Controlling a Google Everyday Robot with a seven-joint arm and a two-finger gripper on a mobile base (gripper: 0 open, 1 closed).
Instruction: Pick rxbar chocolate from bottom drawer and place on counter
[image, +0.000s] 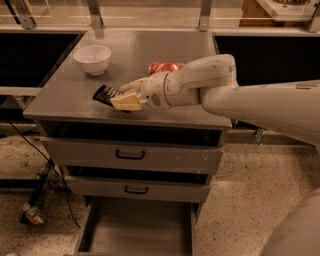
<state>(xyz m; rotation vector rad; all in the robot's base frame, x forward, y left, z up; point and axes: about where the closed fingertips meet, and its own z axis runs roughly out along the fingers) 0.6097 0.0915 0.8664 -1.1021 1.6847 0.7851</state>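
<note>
Two fingers (129, 101) over counter (65, 97) — rxbar (105, 93) leftward

The floor (250, 190) is pale speckled stone with dark flecks. Thin black cables (42, 175) lie on it at the left, near a small bottle (32, 216). Black panels (30, 60) stand behind on both sides, under a pale ledge with grey metal posts (95, 15). The light is warm and dim. The gripper (118, 95) holds the rxbar chocolate (103, 93) over the counter (65, 95).
</note>
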